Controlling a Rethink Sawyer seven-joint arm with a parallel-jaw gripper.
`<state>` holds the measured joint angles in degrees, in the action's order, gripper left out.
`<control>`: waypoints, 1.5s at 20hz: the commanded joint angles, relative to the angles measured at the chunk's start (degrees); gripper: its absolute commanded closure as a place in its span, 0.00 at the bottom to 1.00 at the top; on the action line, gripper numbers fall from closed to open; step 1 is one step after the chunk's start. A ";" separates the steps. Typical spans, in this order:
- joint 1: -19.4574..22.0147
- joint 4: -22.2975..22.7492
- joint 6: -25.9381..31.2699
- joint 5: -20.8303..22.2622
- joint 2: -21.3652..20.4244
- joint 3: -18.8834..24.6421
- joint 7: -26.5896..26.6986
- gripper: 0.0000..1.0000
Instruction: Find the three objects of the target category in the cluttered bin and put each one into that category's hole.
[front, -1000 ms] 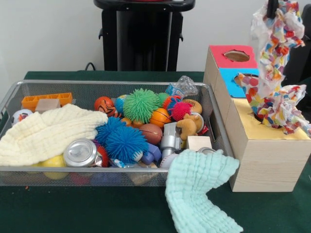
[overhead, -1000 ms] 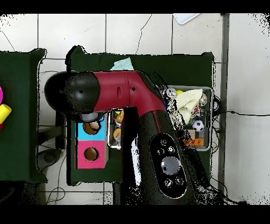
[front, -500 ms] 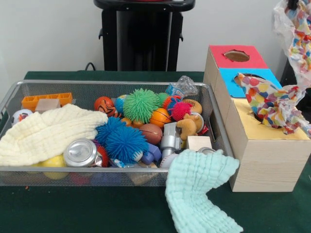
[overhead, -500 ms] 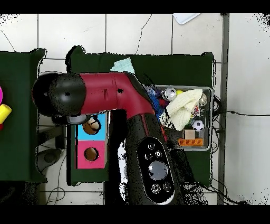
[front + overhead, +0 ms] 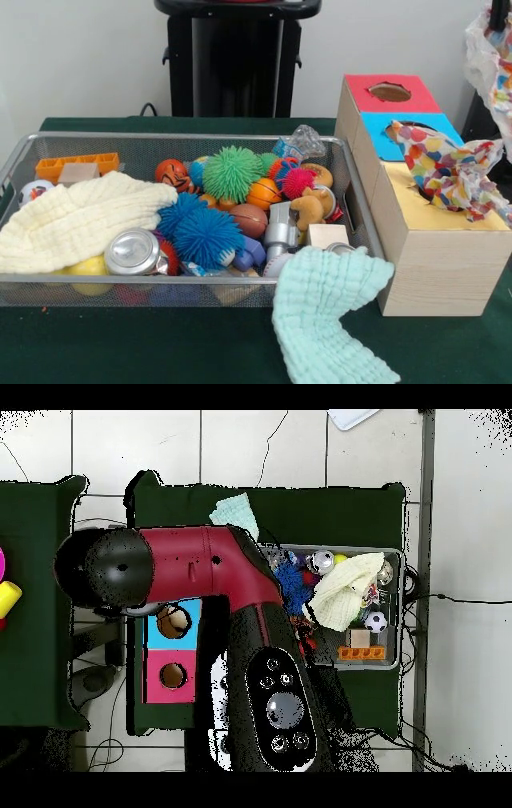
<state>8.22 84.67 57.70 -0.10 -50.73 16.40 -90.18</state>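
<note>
The wire mesh bin (image 5: 24, 152) holds spiky balls, small balls, a can and a cream cloth; it also shows in the overhead view (image 5: 398, 609). One multicoloured crinkly wrapper (image 5: 490, 60) hangs in the air at the right edge, above and right of the wooden box. It hangs from my gripper (image 5: 502, 14), of which only a dark tip shows at the top edge. Another crumpled wrapper (image 5: 448, 172) lies on the box (image 5: 440, 264), over the blue and yellow tops, partly in a hole. In the overhead view my arm (image 5: 200, 574) covers the box's near part.
The red top's hole (image 5: 390, 92) is open; the red and blue holes show from overhead (image 5: 173, 676). A mint cloth (image 5: 328, 320) hangs over the bin's front right corner onto the green table. A clear plastic wrap (image 5: 300, 144) lies at the bin's back.
The gripper has carried the hanging wrapper to the right in the front view, away from above the box, until it is half out of the picture. In the overhead view the arm swung left.
</note>
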 commanded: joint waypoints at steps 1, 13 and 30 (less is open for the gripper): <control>-0.10 4.12 -2.56 -0.95 2.52 -3.59 -14.62 1.00; -0.21 5.28 -8.43 -0.04 4.61 -5.22 -12.70 1.00; -2.80 7.17 -18.22 -0.96 9.72 -8.13 -14.70 1.00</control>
<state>6.25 85.20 43.16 -0.13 -45.06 9.59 -90.18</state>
